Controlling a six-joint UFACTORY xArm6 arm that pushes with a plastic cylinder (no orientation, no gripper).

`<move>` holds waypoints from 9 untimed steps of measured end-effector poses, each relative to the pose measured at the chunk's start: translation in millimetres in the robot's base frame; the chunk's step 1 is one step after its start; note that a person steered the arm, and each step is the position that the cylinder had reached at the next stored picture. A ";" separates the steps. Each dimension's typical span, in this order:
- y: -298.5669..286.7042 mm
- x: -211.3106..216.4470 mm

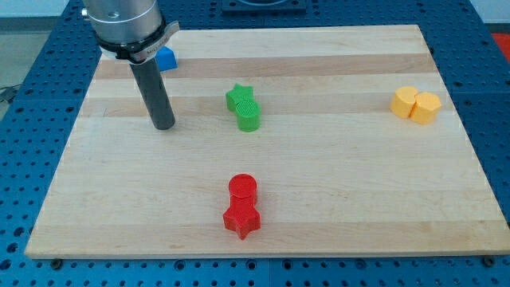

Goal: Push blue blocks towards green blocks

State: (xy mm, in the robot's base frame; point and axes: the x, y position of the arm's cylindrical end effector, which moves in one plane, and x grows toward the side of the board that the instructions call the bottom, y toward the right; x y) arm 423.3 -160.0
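A blue block (165, 58) lies near the view's top left, partly hidden behind my arm, so its shape is unclear. A green star (237, 97) and a green cylinder (249, 115) touch each other near the board's middle top. My tip (163, 124) rests on the board below the blue block and to the left of the green blocks, touching none of them.
A red cylinder (242, 188) and a red star (241, 218) sit together at the bottom middle. Two yellow blocks (415, 104) sit together at the right. The wooden board (335, 175) lies on a blue perforated table.
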 end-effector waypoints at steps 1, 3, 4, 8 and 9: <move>-59.3 -31.6; -99.4 -51.8; -99.4 -59.5; -69.4 -137.1; -69.4 -137.1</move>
State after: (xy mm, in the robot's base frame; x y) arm 286.2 -229.4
